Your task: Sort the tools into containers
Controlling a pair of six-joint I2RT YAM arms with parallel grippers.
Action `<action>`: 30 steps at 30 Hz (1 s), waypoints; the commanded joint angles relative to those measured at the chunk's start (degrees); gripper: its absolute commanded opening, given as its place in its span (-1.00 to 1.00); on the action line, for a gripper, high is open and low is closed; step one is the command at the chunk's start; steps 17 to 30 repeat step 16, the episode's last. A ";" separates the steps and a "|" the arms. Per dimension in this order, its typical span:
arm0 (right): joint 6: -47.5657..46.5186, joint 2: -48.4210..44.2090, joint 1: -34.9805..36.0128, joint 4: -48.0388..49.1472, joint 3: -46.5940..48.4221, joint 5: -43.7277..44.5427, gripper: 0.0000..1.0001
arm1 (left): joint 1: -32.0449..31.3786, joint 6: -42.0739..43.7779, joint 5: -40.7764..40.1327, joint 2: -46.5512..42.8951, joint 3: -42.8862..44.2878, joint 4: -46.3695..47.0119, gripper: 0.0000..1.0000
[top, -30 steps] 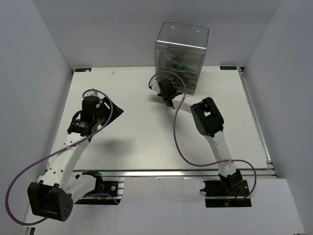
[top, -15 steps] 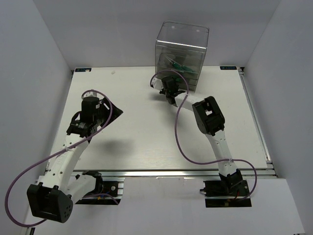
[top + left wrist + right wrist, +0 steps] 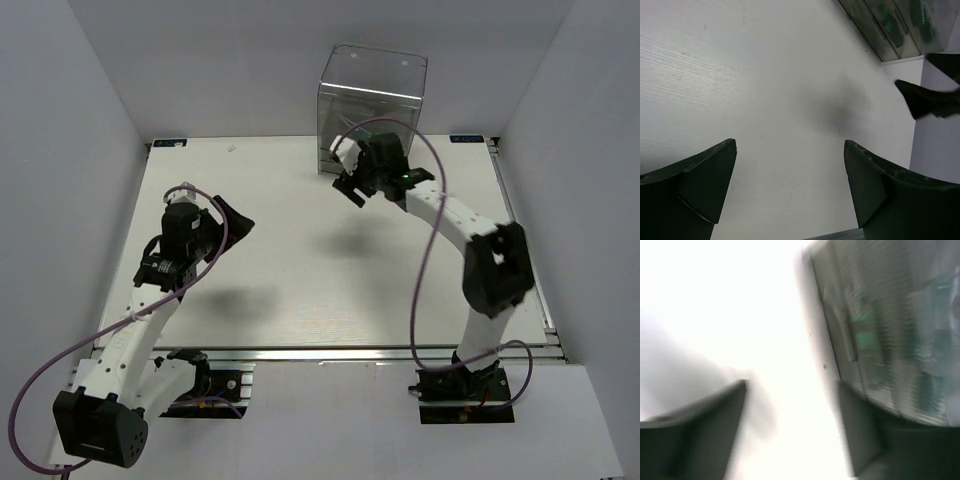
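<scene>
Top external view: the clear cabinet (image 3: pixel 372 95) stands at the far edge of the table (image 3: pixel 280 270). The right claw (image 3: pixel 352 186) hangs just in front of it. Its shadow (image 3: pixel 340 240) falls apart from it, so I judge it raised off the table. The left claw (image 3: pixel 228 215) hovers well apart on the left side, probably kept out of the way while the other arm works at the cabinet

Left wrist view: the left claw's fingers (image 3: pixel 700 175) are spread wide with only bare table between them, so it is released and grasping nothing. Far ahead, the green handles of the tools (image 3: pixel 886 14) show through the cabinet's drawers (image 3: pixel 865 20), and the right claw's dark tip hangs beside them

Right wrist view: the picture is blurred, yet the right claw's two fingers are apart with only white table between them, so it too is released and empty. The drawer fronts lie just to its right, with green handles inside. The only tools that show are in the drawers, so I judge the sorting near its end
</scene>
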 commanded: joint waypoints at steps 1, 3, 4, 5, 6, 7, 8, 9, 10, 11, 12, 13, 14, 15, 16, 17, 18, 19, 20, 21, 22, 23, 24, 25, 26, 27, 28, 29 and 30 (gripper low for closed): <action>16.86 -13.11 -0.43 -4.54 -5.30 -15.84 0.79 | 0.17 1.49 2.46 -1.90 -1.84 6.44 0.96; 24.67 -18.46 -0.69 -3.13 -8.04 -14.54 0.79 | 0.08 2.28 4.48 -1.46 -2.02 8.12 0.96; 31.76 -19.80 -0.70 -3.12 -8.92 -13.05 0.79 | 0.08 2.72 5.01 -1.29 -1.93 9.34 0.96; 33.83 -21.20 -0.78 -4.43 -9.89 -11.38 0.79 | 0.08 3.24 6.15 -1.02 -1.85 9.97 0.96; 35.16 -24.44 -0.70 -4.62 -10.77 -10.84 0.79 | 0.08 4.03 6.85 -0.76 -1.76 10.49 0.96; 35.87 -26.30 -0.78 -4.44 -11.99 -10.23 0.79 | 0.08 4.56 7.38 -0.58 -1.58 11.46 0.96; 35.96 -28.06 -0.78 -4.27 -14.09 -8.74 0.79 | 0.08 5.09 7.74 -0.41 -1.23 11.81 0.96; 36.49 -30.95 -0.70 -4.09 -14.90 -7.51 0.79 | 0.08 5.96 8.61 -0.32 -1.06 12.25 0.96; 37.10 -32.02 -0.78 -4.18 -15.43 -5.23 0.79 | 0.08 6.41 9.05 -0.06 -0.79 12.87 0.96; 37.19 -32.81 -0.78 -4.61 -15.52 -4.34 0.79 | 0.08 6.76 9.41 0.03 -0.44 13.05 0.96; 37.54 -34.13 -0.78 -5.31 -15.96 -3.46 0.79 | 0.08 7.29 10.19 0.21 -0.27 13.40 0.96; 37.63 -34.66 -1.04 -5.32 -16.31 -3.28 0.78 | 0.08 7.47 10.29 0.21 -0.26 13.92 0.96; 37.37 -35.10 -1.22 -5.32 -16.66 -3.36 0.78 | 0.08 7.64 10.38 0.21 -0.26 14.19 0.96; 37.72 -35.89 -1.57 -4.80 -17.27 -3.37 0.79 | 0.08 7.64 10.81 0.12 -0.44 14.36 0.96; 38.07 -36.24 -1.66 -4.53 -17.45 -3.19 0.79 | 0.08 7.56 11.08 0.03 -0.53 14.89 0.96; 38.07 -36.24 -1.66 -4.53 -17.45 -3.19 0.79 | 0.08 7.56 11.08 0.03 -0.53 14.89 0.96; 38.07 -36.24 -1.66 -4.53 -17.45 -3.19 0.79 | 0.08 7.56 11.08 0.03 -0.53 14.89 0.96; 38.07 -36.24 -1.66 -4.53 -17.45 -3.19 0.79 | 0.08 7.56 11.08 0.03 -0.53 14.89 0.96; 38.07 -36.24 -1.66 -4.53 -17.45 -3.19 0.79 | 0.08 7.56 11.08 0.03 -0.53 14.89 0.96; 38.07 -36.24 -1.66 -4.53 -17.45 -3.19 0.79 | 0.08 7.56 11.08 0.03 -0.53 14.89 0.96; 38.07 -36.24 -1.66 -4.53 -17.45 -3.19 0.79 | 0.08 7.56 11.08 0.03 -0.53 14.89 0.96; 38.07 -36.24 -1.66 -4.53 -17.45 -3.19 0.79 | 0.08 7.56 11.08 0.03 -0.53 14.89 0.96; 38.07 -36.24 -1.66 -4.53 -17.45 -3.19 0.79 | 0.08 7.56 11.08 0.03 -0.53 14.89 0.96; 38.07 -36.24 -1.66 -4.53 -17.45 -3.19 0.79 | 0.08 7.56 11.08 0.03 -0.53 14.89 0.96; 38.07 -36.24 -1.66 -4.53 -17.45 -3.19 0.79 | 0.08 7.56 11.08 0.03 -0.53 14.89 0.96; 38.07 -36.24 -1.66 -4.53 -17.45 -3.19 0.79 | 0.08 7.56 11.08 0.03 -0.53 14.89 0.96; 38.07 -36.24 -1.66 -4.53 -17.45 -3.19 0.79 | 0.08 7.56 11.08 0.03 -0.53 14.89 0.96; 38.07 -36.24 -1.66 -4.53 -17.45 -3.19 0.79 | 0.08 7.56 11.08 0.03 -0.53 14.89 0.96; 38.07 -36.24 -1.66 -4.53 -17.45 -3.19 0.79 | 0.08 7.56 11.08 0.03 -0.53 14.89 0.96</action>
